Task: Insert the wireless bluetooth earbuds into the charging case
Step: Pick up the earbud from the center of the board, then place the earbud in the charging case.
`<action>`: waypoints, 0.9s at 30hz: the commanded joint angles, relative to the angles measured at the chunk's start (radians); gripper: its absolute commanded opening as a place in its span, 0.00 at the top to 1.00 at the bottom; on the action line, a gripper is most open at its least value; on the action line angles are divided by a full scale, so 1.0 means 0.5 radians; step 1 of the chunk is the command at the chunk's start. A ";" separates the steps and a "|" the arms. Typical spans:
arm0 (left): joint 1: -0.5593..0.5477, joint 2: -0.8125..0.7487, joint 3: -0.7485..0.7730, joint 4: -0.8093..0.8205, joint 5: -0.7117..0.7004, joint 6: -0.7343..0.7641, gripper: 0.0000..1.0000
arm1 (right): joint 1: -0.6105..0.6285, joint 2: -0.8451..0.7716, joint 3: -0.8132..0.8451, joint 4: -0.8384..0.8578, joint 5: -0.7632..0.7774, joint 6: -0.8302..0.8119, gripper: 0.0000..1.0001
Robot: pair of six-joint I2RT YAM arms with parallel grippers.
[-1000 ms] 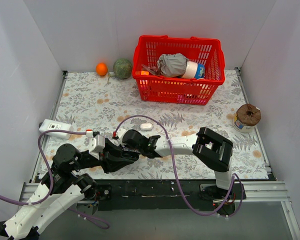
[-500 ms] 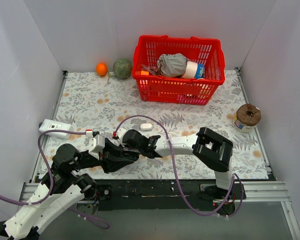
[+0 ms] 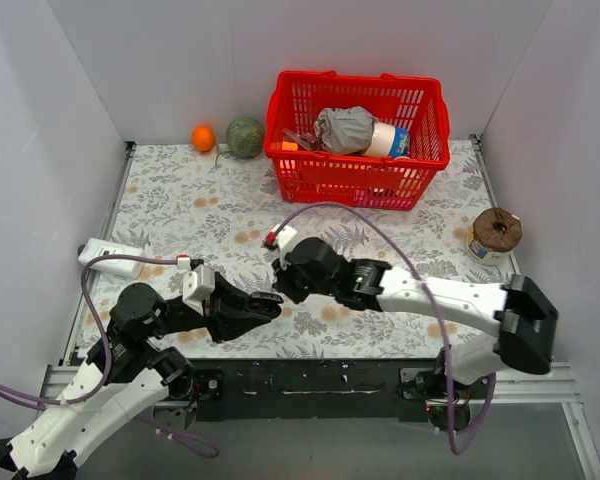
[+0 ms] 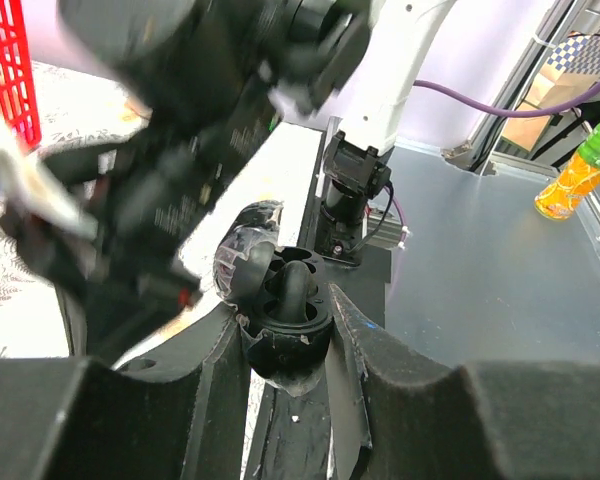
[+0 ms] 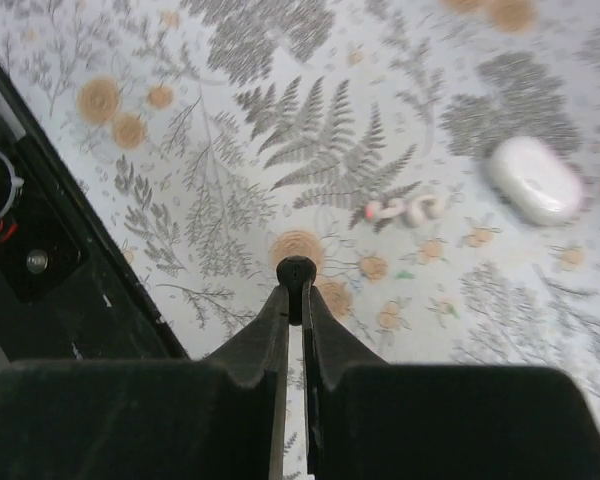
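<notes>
My left gripper (image 3: 265, 305) is shut on an open black charging case (image 4: 280, 345), held near the front edge of the floral cloth. The left wrist view shows the left gripper (image 4: 288, 310), the case's clear lid tipped back, and a rounded black piece in its wells. My right gripper (image 3: 280, 288) is just right of the left one. The right wrist view shows the right gripper (image 5: 296, 292) shut on a tiny black earbud (image 5: 296, 270) above the cloth. A white oval case (image 5: 533, 180) and a small blurred white-pink piece (image 5: 405, 210) lie beyond it.
A red basket (image 3: 358, 140) of items stands at the back. An orange (image 3: 203, 137) and a green ball (image 3: 245, 136) lie back left. A brown-topped jar (image 3: 496, 235) is at the right. A white device (image 3: 108, 253) lies at the left edge.
The right arm has stretched out and risen, its elbow swinging right. Its wrist has lifted back from the left gripper and now covers the white case in the top view. The left arm has barely moved.
</notes>
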 commanded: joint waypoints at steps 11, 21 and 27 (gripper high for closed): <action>0.000 0.465 -0.035 0.610 0.205 0.081 1.00 | -0.159 -1.108 0.306 -0.700 -0.070 -0.418 0.99; 0.000 0.913 0.070 0.859 0.521 0.007 1.00 | -0.162 -1.360 0.303 -0.912 -0.894 -0.602 0.99; 0.000 1.002 0.122 0.905 0.521 -0.017 1.00 | -0.159 -1.390 0.227 -0.857 -0.980 -0.587 0.99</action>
